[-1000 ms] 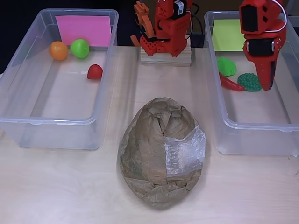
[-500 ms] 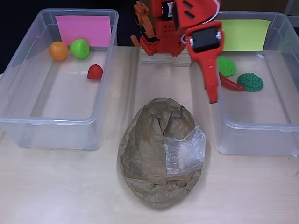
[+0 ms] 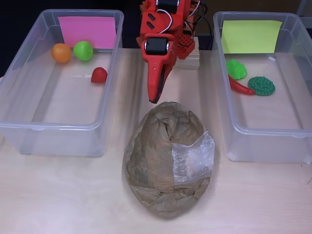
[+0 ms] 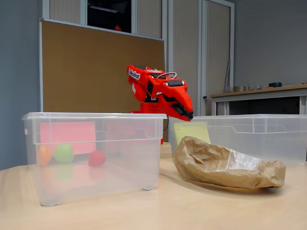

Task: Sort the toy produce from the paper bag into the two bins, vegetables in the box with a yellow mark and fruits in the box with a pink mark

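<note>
claw [image 3: 154, 99], swung back from the yellow-marked box [image 3: 292, 127] and now poised empty with jaws drawn together above the paper bag's [image 3: 168, 161] mouth, is judged ready for another pick.

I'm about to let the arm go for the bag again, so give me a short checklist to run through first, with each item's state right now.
1. Gripper empty: ok, nothing shows between its fingers.
2. Gripper clear of both bins: ok, it hangs between them, just behind the bag.
3. Jaws open enough to reach in: no, they are shut.
4. Bag mouth open: ok, the paper looks open on top.
5. Pink bin holds fruit alone: ok, an orange, a green apple and a strawberry.
6. Yellow bin holds vegetables alone: ok, a red chilli and two green pieces.
</note>
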